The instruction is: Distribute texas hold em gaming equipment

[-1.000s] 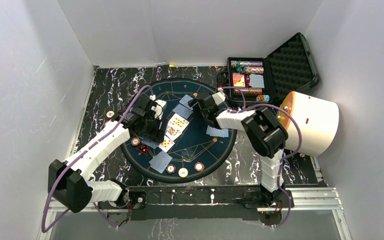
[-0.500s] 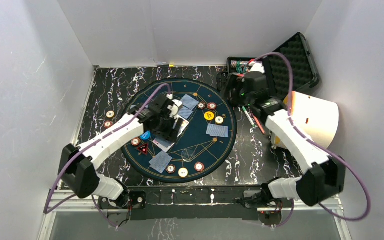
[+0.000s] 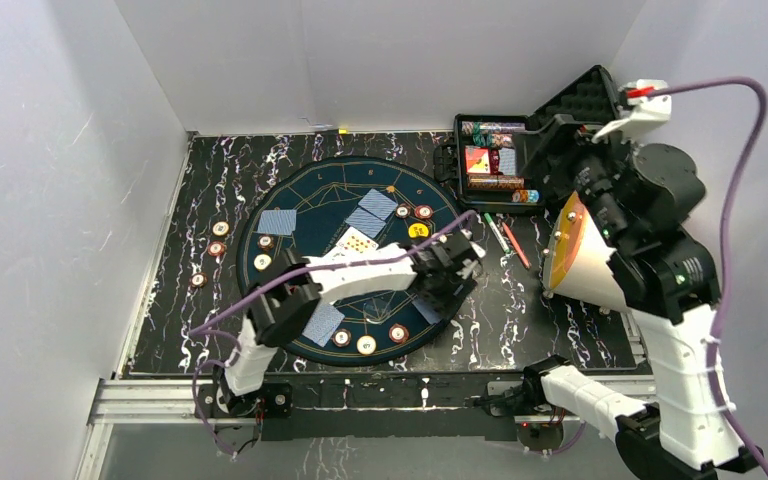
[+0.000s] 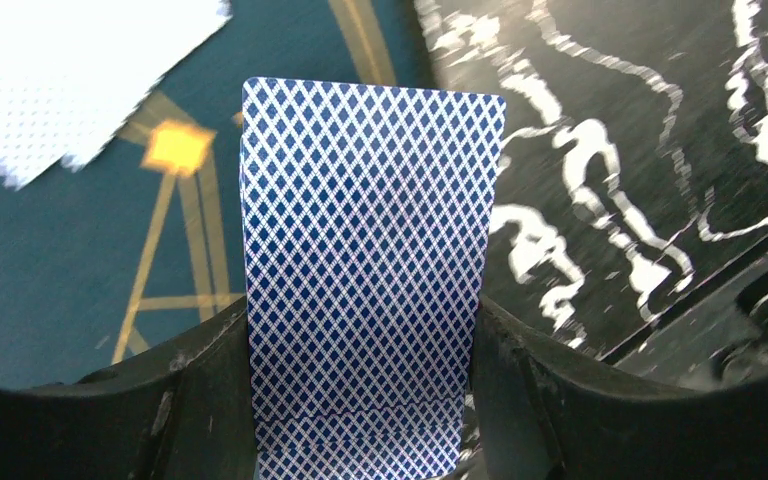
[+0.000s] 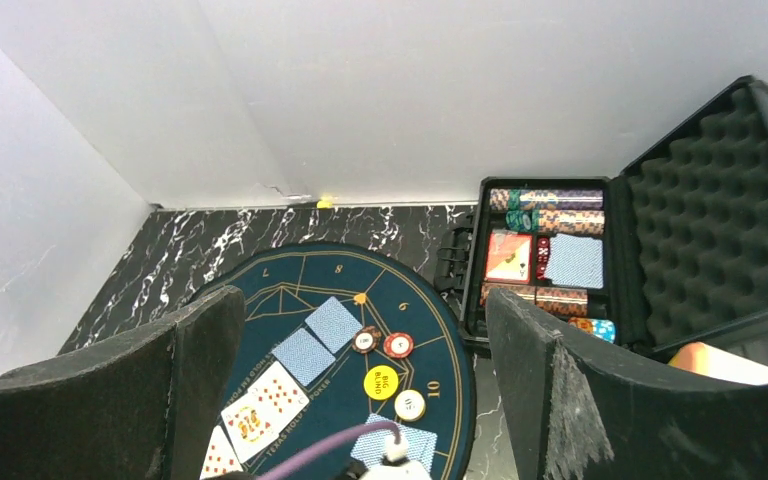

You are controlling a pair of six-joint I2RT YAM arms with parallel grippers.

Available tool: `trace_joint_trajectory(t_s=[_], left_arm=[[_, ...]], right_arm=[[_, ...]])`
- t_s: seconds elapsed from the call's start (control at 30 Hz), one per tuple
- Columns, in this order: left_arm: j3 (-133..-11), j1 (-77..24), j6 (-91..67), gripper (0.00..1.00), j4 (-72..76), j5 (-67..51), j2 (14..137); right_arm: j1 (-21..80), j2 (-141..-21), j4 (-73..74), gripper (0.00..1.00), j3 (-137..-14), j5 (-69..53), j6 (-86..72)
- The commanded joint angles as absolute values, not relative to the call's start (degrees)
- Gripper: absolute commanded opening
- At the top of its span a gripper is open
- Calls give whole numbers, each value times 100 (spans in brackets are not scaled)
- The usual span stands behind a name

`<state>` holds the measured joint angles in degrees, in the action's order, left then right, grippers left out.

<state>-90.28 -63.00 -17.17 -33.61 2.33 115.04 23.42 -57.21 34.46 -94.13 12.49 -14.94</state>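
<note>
My left gripper reaches across to the right edge of the round dark poker mat. In the left wrist view it is shut on a small stack of blue-backed cards, held above the mat's edge. Another blue-backed card lies on the mat beside it. My right gripper is raised high by the case, open and empty. The mat carries face-down cards, face-up cards, a yellow button and chips.
An open black case with chip rows and cards stands at the back right. A green pen and a red pen lie beside the mat. A big white cylinder with an orange end stands at right. Several chips lie left of the mat.
My left arm has swung from the mat's left side to its right edge with the cards. My right arm has lifted from the case to high above it.
</note>
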Motion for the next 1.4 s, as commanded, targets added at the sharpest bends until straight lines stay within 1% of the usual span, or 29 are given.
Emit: trace_joint_trajectory(t_s=[0.0,0.17,0.3,0.33,0.37,0.43,0.53,0.7,0.73,0.77,0.8,0.9,0.93,0.97,1.0,1.03,1.07,1.2,1.37], left_arm=[[-9994,-6723,-1802,0,-3273,329,12038],[-10742,-7062,-1772,0,-3355,203,12797],[-10958,-7160,-1802,0,-3394,84,13109],[-10952,-7157,-1802,2,-3391,59,13139],[-10951,-7158,-1806,6,-3380,44,13166],[-10941,-7163,-1793,17,-3392,2,13213],[-10819,-7171,-1802,28,-3204,-204,13187],[-10896,-7238,-1830,33,-3064,-407,13263],[-10921,-7261,-1812,37,-3057,-412,13309],[-10949,-7280,-1784,48,-3068,-413,13355],[-10952,-7280,-1778,52,-3071,-421,13381],[-10893,-7278,-1718,56,-3067,-321,13354],[-10886,-7279,-1663,65,-3067,-277,13328],[-10879,-7283,-1655,78,-3071,-210,13287],[-10856,-7285,-1646,88,-3069,-157,13237],[-10840,-7285,-1631,96,-3059,-105,13185],[-10830,-7278,-1617,98,-3047,-56,13135],[-10778,-7281,-1577,98,-3037,36,12897],[-10416,-7269,-1499,98,-2952,485,12043]], right_arm=[[2350,-5471,3664,98,-9567,1511,-1234],[2360,-5169,3569,98,-9297,1299,-1235],[2364,-5054,3490,98,-9165,926,-1288],[2364,-5011,3464,98,-9133,868,-1298],[2364,-4982,3437,98,-9093,818,-1313],[2364,-4934,3404,98,-9047,729,-1325],[2358,-4898,3378,98,-9005,654,-1324],[2364,-4862,3344,98,-8996,572,-1335],[2362,-4864,3334,98,-8992,568,-1331],[2364,-4864,3332,98,-8987,563,-1335],[2364,-4860,3333,98,-8976,559,-1336],[2362,-4860,3346,98,-8921,554,-1333],[2362,-4847,3348,98,-8894,554,-1328],[2356,-4851,3355,98,-8862,566,-1331],[2357,-4851,3359,98,-8845,572,-1334],[2362,-4844,3365,98,-8826,574,-1336],[2364,-4837,3366,98,-8809,572,-1324],[2361,-4842,3394,98,-8808,622,-1300],[2364,-4900,3454,98,-8967,749,-1308]])
